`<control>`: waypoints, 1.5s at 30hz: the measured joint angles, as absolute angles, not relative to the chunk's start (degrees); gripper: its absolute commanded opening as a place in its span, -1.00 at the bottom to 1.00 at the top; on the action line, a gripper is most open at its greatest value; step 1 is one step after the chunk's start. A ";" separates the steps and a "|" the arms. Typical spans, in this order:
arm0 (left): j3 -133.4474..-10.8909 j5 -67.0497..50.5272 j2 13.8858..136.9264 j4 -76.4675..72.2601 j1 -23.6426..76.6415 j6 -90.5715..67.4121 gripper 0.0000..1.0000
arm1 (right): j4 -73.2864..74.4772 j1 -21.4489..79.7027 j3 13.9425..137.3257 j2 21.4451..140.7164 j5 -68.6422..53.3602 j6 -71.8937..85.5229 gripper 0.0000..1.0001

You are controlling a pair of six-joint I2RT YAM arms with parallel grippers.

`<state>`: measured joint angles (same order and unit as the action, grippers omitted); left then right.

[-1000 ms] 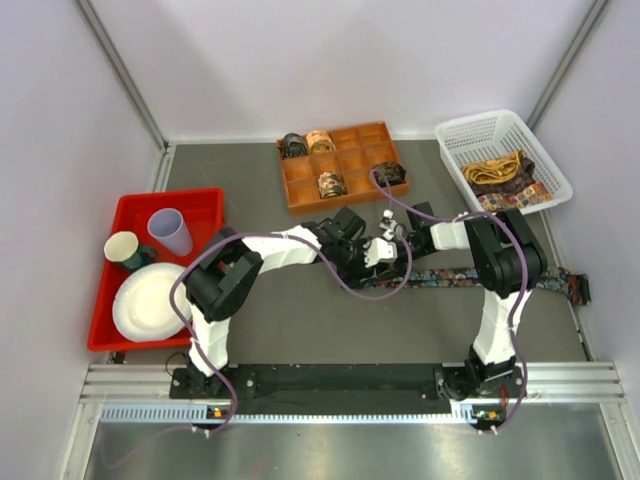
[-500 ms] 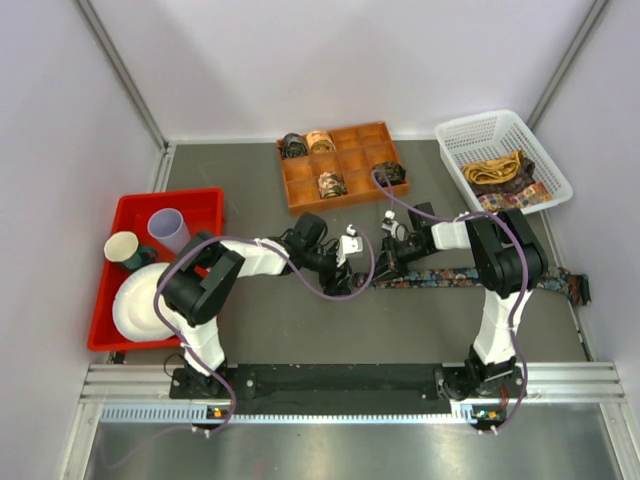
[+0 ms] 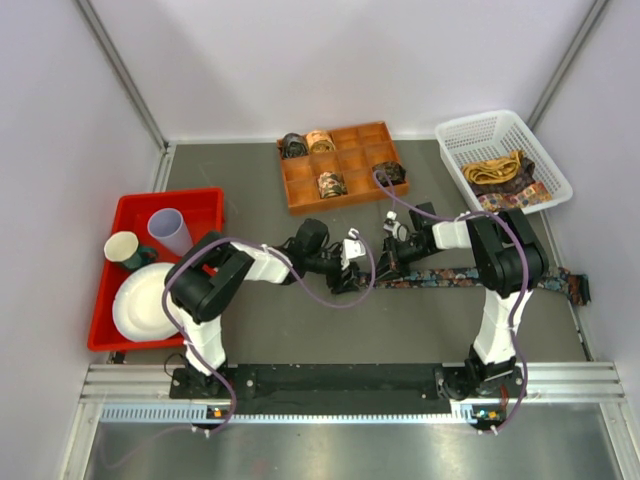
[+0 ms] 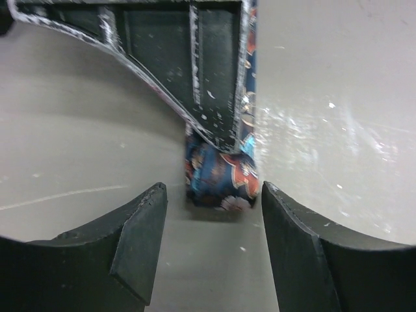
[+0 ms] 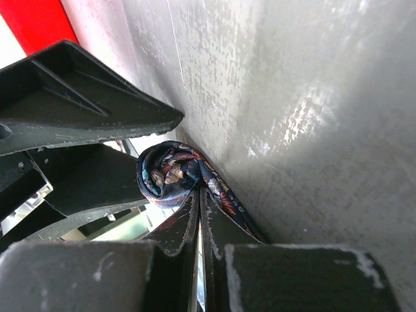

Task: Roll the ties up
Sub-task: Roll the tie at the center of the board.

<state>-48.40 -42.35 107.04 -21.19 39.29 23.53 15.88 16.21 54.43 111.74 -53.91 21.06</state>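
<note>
And there was the dark floral tie [image 3: 445, 278], flat on the grey table [image 3: 300, 330] and running from the middle of the work area off to the right, under the right arm, its far end close to the table's right edge. Its left end was wound into a small tight coil [image 4: 220, 181], blue with red and gold showing. The left gripper [image 4: 213, 195] sat low with its fingers [image 4: 140, 237] spread, one on each side of the coil, released and gripping nothing. There was clear daylight on the left side, and the other finger was just beside the cloth. The right gripper [image 5: 197, 195] came in from the opposite side with its fingers clamped tight together, tips right against the coil where the flat strip fed into it. Whether any cloth was caught between them, I could not tell. Behind the arms stood the wooden organizer [image 3: 352, 138], with four rolled ties [image 3: 331, 184] each in a compartment of its own. To its right was the white basket [image 3: 470, 135], holding loose ties [image 3: 497, 172] in gold and brown. Over on the left, well apart from the action, sat the red tray [image 3: 200, 205] with a white plate [image 3: 145, 302] and a pale cup [image 3: 170, 232].
</note>
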 measured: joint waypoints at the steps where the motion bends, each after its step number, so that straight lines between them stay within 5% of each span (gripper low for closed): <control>1: -48.40 -42.24 107.39 -22.15 39.33 23.53 0.29 | 15.88 16.21 54.43 111.74 -53.91 21.06 -1.00; 4: -48.40 -42.15 108.36 -24.62 39.51 23.68 0.23 | 15.94 16.19 54.48 111.74 -53.89 21.04 -1.00; 12: -48.38 -42.72 109.56 -26.89 40.86 25.61 -0.39 | 16.82 16.05 54.98 111.92 -53.65 21.02 -1.00; 17: -49.60 -42.06 109.30 -23.35 40.97 27.94 -0.59 | 17.58 15.94 55.42 112.07 -53.84 20.38 -1.00; 30: -62.57 -30.70 109.03 3.38 45.30 34.20 -0.71 | 25.02 12.80 56.40 109.08 -56.07 12.47 0.12; 45: -70.63 -21.08 111.18 15.59 48.88 34.37 -0.66 | 15.53 12.12 54.70 109.78 -61.32 18.74 -0.22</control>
<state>-70.63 -21.08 111.18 15.59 48.88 34.37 15.53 12.12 54.70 109.78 -61.32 18.74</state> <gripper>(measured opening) 0.288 0.413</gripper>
